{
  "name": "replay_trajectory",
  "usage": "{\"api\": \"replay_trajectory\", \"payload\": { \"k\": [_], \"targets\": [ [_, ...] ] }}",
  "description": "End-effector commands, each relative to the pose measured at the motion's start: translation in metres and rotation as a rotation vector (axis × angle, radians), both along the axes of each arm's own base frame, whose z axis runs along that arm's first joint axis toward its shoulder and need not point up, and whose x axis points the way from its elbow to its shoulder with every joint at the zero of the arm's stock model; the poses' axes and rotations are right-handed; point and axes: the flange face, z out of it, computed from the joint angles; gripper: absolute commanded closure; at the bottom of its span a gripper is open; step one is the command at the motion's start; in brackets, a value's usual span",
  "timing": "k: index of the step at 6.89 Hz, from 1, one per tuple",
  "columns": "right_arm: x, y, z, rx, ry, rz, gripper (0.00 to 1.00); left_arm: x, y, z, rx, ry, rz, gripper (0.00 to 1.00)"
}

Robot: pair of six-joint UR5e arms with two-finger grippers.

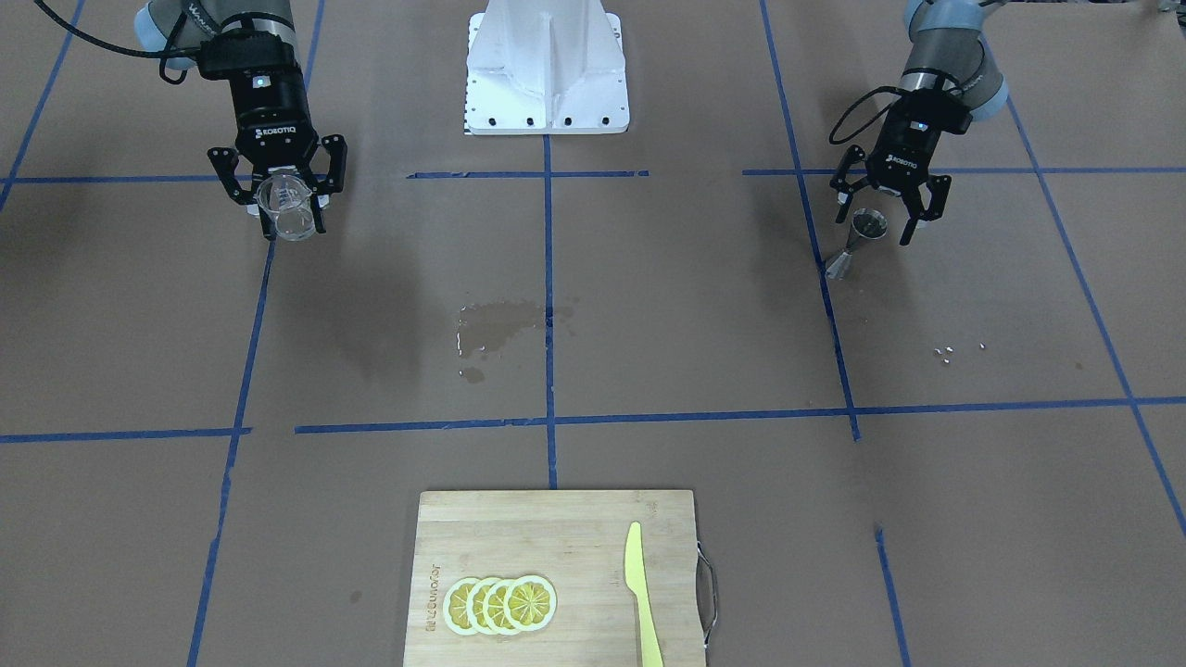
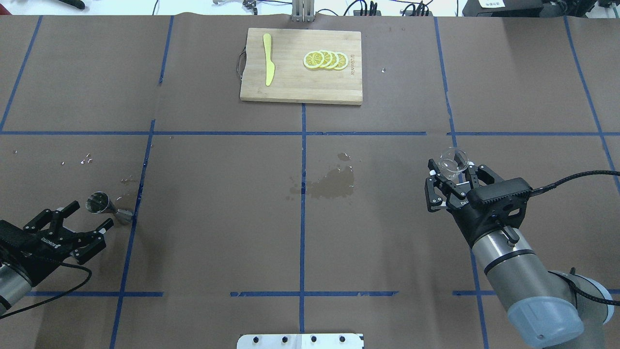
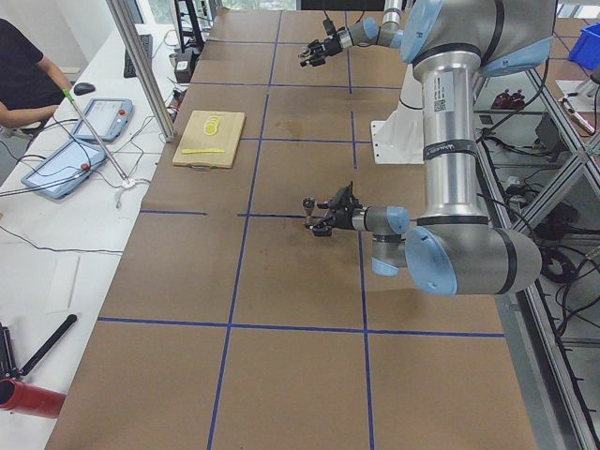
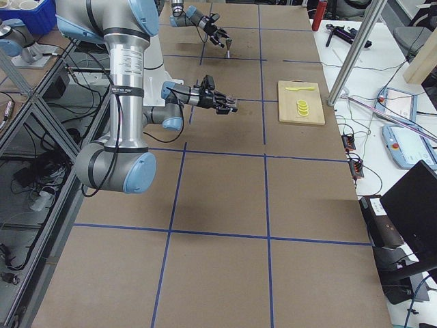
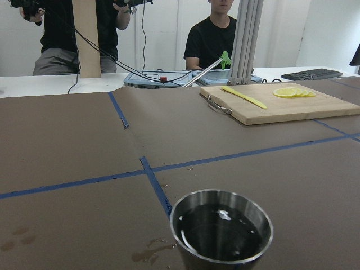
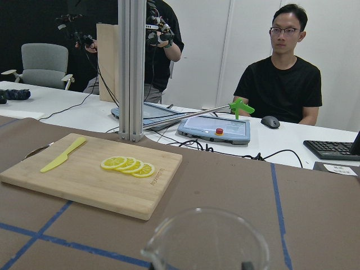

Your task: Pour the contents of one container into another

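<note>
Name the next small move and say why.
Probably back the left tool away from the jigger: the jigger already holds liquid and stands on the table by the open left tool, while the tumbler shows no liquid.

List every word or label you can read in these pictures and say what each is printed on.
"ROBOTIQ": black body of the right gripper.
"ROBOTIQ": body of the left gripper, smaller.
Brand mark on the cutting board: too blurred to read.
</note>
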Motion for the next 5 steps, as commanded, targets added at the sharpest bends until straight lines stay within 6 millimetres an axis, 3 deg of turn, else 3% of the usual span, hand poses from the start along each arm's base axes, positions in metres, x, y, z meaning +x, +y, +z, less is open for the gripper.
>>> {"api": "replay_trajectory", "payload": {
  "k": [1,2,3,5],
  "targets": [
    [0.000,0.000,-0.001,0.000,-0.003,0.000,1.00,-0.014,0.006,0.011,0.013,-0.093,0.128,0.00],
    [0.000,0.000,-0.002,0.001,-0.004,0.001,1.00,-0.029,0.016,0.026,0.027,-0.171,0.266,0.00],
    [0.001,0.000,-0.001,0.000,-0.003,0.000,1.00,-0.043,0.010,0.034,0.048,-0.223,0.334,0.00],
    [0.001,0.000,-0.001,0.000,-0.003,0.000,1.00,-0.098,-0.024,0.055,0.113,-0.373,0.339,0.00]
  ]
}}
